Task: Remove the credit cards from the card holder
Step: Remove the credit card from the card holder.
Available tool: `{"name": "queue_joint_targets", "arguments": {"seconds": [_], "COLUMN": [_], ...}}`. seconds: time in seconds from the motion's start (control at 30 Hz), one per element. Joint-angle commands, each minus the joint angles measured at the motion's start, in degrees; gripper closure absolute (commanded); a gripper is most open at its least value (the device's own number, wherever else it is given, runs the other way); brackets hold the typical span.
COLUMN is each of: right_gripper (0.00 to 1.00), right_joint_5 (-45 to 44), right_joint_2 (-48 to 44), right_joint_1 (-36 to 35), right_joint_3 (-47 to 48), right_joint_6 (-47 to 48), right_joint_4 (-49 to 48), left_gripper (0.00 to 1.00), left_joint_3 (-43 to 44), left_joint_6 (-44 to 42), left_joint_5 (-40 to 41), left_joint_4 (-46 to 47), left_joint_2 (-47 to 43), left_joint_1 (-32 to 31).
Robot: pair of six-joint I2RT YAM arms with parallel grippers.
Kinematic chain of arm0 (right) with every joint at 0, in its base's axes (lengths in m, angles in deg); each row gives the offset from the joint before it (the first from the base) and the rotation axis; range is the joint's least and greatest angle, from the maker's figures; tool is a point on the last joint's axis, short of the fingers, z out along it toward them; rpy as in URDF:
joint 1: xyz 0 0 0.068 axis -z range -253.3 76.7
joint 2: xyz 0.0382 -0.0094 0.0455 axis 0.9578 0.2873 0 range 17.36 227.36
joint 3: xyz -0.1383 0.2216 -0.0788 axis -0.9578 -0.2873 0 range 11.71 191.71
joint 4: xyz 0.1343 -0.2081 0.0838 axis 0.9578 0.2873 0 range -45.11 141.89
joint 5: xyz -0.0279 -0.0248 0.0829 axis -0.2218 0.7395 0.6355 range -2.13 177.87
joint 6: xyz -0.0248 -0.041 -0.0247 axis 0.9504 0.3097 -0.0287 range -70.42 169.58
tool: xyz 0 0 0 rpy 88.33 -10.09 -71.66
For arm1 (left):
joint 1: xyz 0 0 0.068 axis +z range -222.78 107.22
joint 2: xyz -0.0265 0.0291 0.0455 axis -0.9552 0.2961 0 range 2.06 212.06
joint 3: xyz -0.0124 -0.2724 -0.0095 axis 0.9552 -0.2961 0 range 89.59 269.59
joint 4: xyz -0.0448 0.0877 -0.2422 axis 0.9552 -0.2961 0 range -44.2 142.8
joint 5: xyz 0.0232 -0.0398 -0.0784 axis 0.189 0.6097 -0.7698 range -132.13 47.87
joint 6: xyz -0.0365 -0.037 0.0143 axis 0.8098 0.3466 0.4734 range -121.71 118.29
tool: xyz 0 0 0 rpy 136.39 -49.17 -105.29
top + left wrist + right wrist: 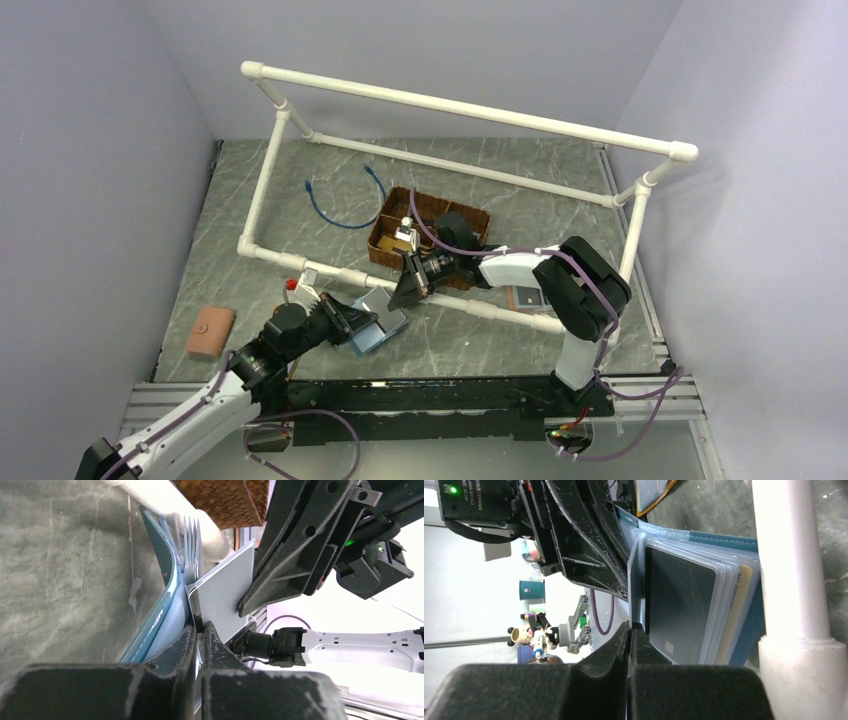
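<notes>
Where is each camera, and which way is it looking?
Top camera: high behind the arms, looking down at the table; both arms show, left gripper and right gripper meeting at the card holder.
Left wrist camera: rides the left arm, looks along its fingers, pinched on the card holder, toward the right gripper.
Right wrist camera: rides the right arm, looks along its fingers, pinched on a grey card, toward the left gripper.
Shared: both wrist views show the card holder and white pipe.
</notes>
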Motion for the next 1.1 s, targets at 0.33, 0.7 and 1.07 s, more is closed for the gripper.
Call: {"name": "queue_joint_targets", "arguments": {"seconds": [0.33, 0.7, 1.07], "right_gripper": [0.71, 0.32, 0.00], "right_joint_5": [7.2, 1.3, 0.2], "right_joint_2": [-3.2, -11.1, -17.4], "right_joint_1": [-1.5, -0.9, 2.3], "right_joint_3": [7.5, 19.0, 8.9], "right_joint_6": [16.5, 60.1, 82.1], "right_joint_4": [12.6, 49.3, 47.3], "left_gripper": [1.00, 1.00, 1.00], "left_joint_3": [2.6, 9.0, 13.5], "left_joint_6": [-16.8, -29.7, -40.5], "left_joint_5": [-4.0, -8.0, -17.5], "left_joint_4": [-1.4, -15.1, -8.6], "left_joint_2": [-11.4, -9.9, -1.8], "left_joint_1": [-0.1, -0.1, -0.1]}}
